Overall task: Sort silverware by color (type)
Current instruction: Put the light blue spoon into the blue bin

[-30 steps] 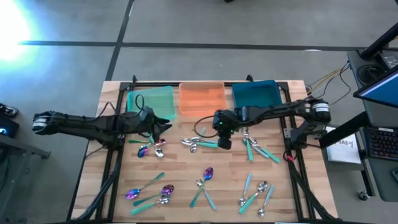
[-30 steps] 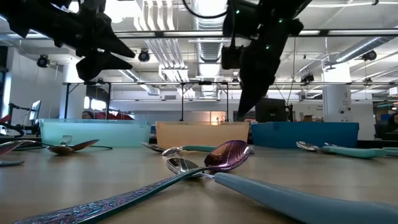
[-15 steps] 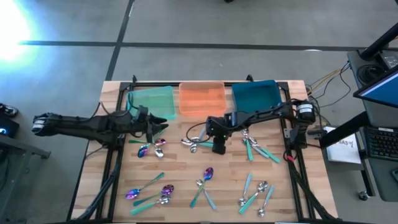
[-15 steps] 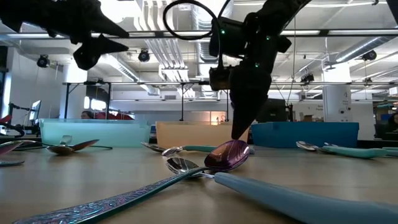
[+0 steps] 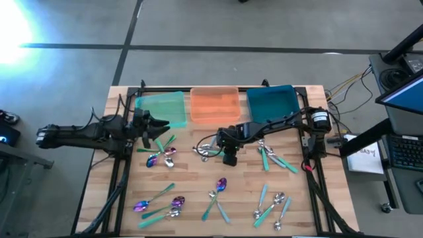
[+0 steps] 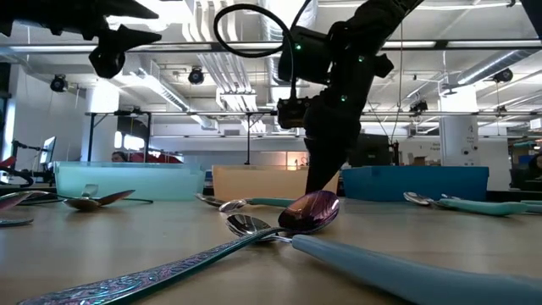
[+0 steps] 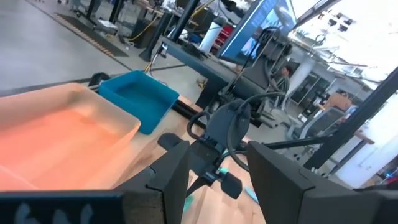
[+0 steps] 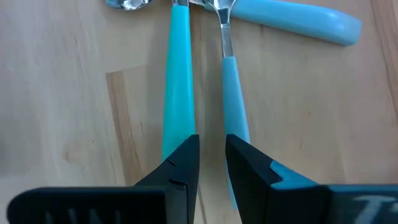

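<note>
Small spoons lie flat on the wooden table in loose groups: purple-headed ones, a silver-headed group, teal-handled ones, and more along the near side. My right gripper points down, low over the table, its fingers open by a narrow gap. Two teal handles run out from under its fingertips, and bare wood shows in the gap. My left gripper is open and empty, raised beside the green tray. My right gripper stands from above with one fingertip over the darker teal handle and the other over the lighter one, its fingers lying along them. The fingers hide the handles' ends, so I cannot tell whether they touch.
An orange tray and a teal tray sit beside the green one along the far edge. A black frame borders the table. In the low view a purple spoon head lies close to the camera.
My right gripper has moved toward the table's left and down, coming low over the teal handles by the silver-headed group. My left gripper has drawn back toward the table's left and far edge, away from the purple-headed spoons, and has risen.
</note>
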### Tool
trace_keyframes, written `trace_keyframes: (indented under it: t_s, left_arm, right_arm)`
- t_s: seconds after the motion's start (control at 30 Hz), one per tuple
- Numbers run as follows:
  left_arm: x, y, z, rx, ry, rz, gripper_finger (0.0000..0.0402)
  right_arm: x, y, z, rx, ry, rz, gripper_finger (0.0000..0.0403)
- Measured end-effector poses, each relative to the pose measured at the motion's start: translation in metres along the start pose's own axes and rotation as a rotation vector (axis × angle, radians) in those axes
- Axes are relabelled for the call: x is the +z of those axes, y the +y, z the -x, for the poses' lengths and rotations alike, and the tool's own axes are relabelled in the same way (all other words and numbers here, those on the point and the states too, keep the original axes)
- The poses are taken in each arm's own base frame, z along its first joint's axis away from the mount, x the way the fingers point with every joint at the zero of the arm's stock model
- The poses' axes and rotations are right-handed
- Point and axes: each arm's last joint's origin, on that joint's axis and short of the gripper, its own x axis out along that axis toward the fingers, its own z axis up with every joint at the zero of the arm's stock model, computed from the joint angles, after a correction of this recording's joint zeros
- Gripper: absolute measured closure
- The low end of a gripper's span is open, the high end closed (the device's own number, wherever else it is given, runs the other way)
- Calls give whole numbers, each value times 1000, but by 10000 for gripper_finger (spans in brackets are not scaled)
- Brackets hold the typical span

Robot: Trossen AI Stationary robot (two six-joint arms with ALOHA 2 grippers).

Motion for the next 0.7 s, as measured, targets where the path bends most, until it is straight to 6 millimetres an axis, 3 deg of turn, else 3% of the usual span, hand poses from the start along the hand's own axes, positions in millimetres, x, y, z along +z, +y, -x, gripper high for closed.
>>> trace_keyframes:
  t_s: [0.7]
  left_arm:
    - [2, 0, 3, -13, -15, -48, 256]
  right_arm:
    - [3, 1, 6, -22, -39, 41, 331]
